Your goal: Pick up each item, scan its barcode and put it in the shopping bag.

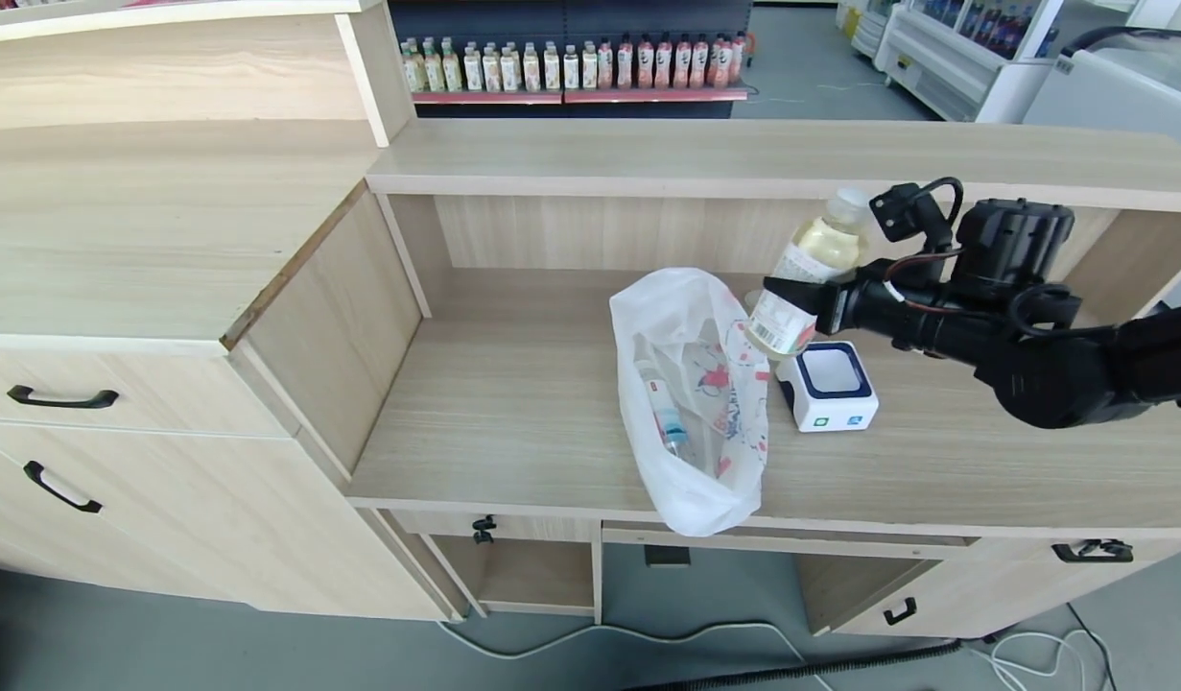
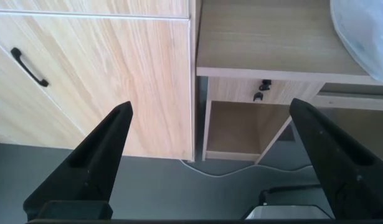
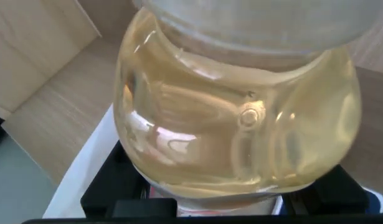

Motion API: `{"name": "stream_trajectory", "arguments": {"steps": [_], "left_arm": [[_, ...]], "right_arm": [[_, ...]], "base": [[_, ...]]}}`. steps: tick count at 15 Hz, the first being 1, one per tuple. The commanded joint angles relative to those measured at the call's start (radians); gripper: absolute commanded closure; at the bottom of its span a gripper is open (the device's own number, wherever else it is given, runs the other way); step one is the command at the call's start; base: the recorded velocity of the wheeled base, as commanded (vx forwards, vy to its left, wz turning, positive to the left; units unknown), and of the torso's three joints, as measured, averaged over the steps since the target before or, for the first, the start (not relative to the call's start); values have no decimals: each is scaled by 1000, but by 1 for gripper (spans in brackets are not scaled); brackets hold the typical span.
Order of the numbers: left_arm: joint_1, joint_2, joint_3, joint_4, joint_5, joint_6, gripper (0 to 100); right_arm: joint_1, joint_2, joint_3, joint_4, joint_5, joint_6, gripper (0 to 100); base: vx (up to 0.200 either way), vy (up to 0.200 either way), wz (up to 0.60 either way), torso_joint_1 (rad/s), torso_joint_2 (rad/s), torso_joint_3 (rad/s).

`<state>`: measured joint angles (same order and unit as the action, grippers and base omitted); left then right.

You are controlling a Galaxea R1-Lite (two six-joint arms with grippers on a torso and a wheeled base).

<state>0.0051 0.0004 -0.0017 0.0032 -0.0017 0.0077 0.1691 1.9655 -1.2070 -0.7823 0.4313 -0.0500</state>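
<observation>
Right arm reaches in from the right, level above the bench (image 1: pixel 513 403). Right pincer (image 1: pixel 793 299) is clamped on the bottle (image 1: pixel 815 251), held tilted just above the scanner (image 1: pixel 828 384), beside the shopping bag (image 1: pixel 691 403). Label print illegible. Left pincer (image 2: pixel 210 107) spread wide, holding nothing.

Nothing in these views is legible. The bottle (image 1: pixel 809 251) gripped by the right hand (image 1: pixel 793 294) carries a white label (image 1: pixel 780 326) with fine dark print, too small to make out. The scanner (image 1: pixel 828 386), on the tabletop (image 1: pixel 513 413) just below the hand, bears two small square signs on its front face, one green and one blue, their marks illegible. The shopping bag (image 1: pixel 691 384), just beside the hand on the robot's left, shows red and blue printing broken by folds. The smaller bottle (image 1: pixel 662 408) inside it has a red and blue label, also unreadable.
</observation>
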Motion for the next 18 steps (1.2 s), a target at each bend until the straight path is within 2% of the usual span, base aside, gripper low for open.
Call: {"name": "stream_trajectory", "arguments": {"steps": [1, 6, 18], "left_arm": [[-1, 0, 0, 0, 0, 0, 0], [-1, 0, 0, 0, 0, 0, 0], [-1, 0, 0, 0, 0, 2, 0]], "right_arm": [[50, 131, -94, -6, 4, -5, 100], [95, 262, -146, -17, 0, -27, 100], [85, 395, -131, -164, -3, -191, 100]], "base": [[0, 0, 0, 0, 0, 0], [0, 0, 0, 0, 0, 0], [0, 0, 0, 0, 0, 0]]}}
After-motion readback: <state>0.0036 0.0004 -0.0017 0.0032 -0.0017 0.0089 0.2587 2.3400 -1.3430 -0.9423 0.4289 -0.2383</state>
